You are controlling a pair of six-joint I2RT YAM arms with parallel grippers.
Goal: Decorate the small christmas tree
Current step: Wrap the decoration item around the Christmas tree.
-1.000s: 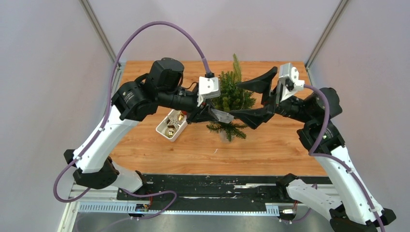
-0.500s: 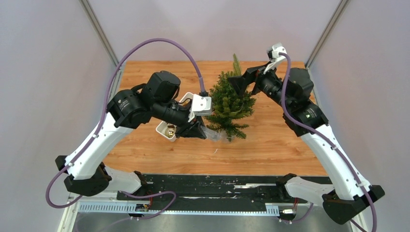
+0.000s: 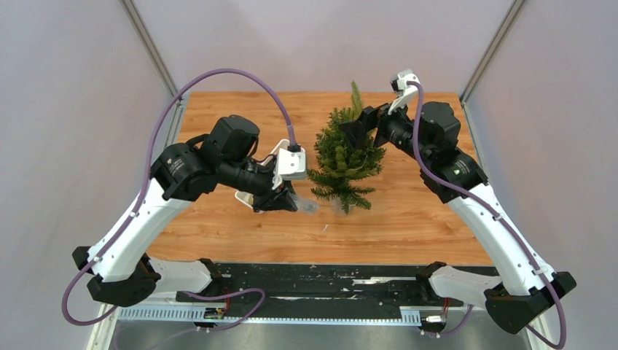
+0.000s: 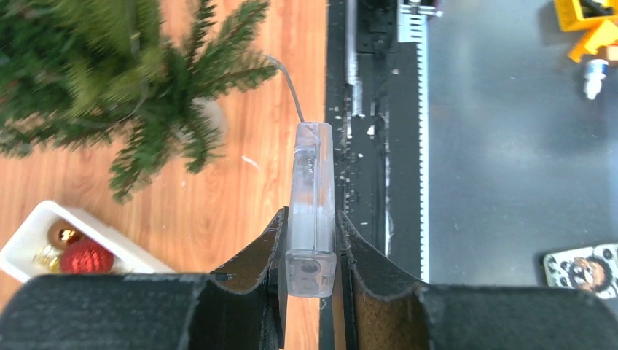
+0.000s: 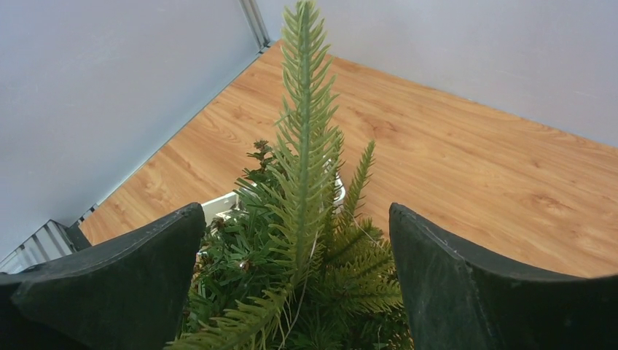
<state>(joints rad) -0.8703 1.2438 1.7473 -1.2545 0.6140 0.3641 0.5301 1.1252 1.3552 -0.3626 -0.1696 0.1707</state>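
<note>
The small christmas tree [image 3: 347, 154] stands upright mid-table; it also shows in the left wrist view [image 4: 102, 80] and fills the right wrist view [image 5: 306, 219]. My left gripper [image 3: 289, 201] is shut on a clear plastic box [image 4: 312, 211], held high, left of and in front of the tree. A thin wire [image 4: 291, 91] runs from the box toward the tree. My right gripper [image 3: 357, 131] is open and empty, with its fingers [image 5: 109, 284] on either side of the treetop [image 5: 304, 109]. A white tray [image 4: 36, 233] holds a red ball [image 4: 86, 257] and a gold ball [image 4: 64, 235].
The tray is mostly hidden under my left arm in the top view [image 3: 243, 197]. A black rail [image 3: 321, 281] runs along the table's near edge. Yellow parts [image 4: 590, 25] lie on the grey surface beyond the rail. Grey walls close the back and sides.
My right gripper has swung from high in front of the tree down to its top, still open. My left gripper has drawn back toward the near left with the clear box.
</note>
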